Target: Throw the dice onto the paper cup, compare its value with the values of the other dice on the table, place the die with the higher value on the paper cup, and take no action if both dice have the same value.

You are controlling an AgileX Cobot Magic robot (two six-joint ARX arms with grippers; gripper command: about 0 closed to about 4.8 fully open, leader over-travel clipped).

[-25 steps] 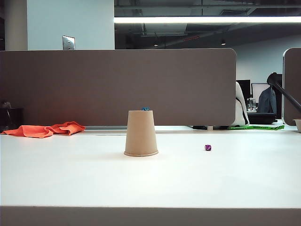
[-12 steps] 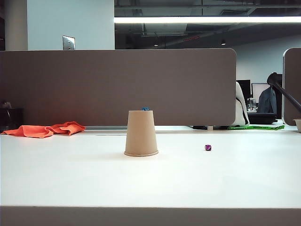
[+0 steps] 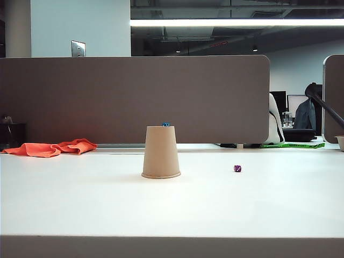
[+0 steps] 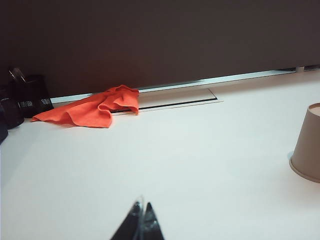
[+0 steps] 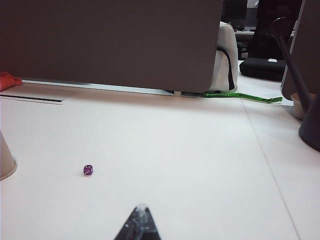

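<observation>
Blue die (image 3: 166, 124) half-hidden atop inverted paper cup (image 3: 161, 152); purple die (image 3: 237, 169) at 3 o'clock, pips unreadable. Left gripper (image 4: 140, 223) and right gripper (image 5: 139, 220) seen only as tips, closed, empty.

Upside down mid-table (image 3: 80, 209): tan paper cup (image 3: 161, 152), tiny blue die (image 3: 166, 124) on top. Right of cup: tiny purple die (image 3: 237, 168). Far back left: crumpled orange cloth (image 3: 51, 148).
</observation>
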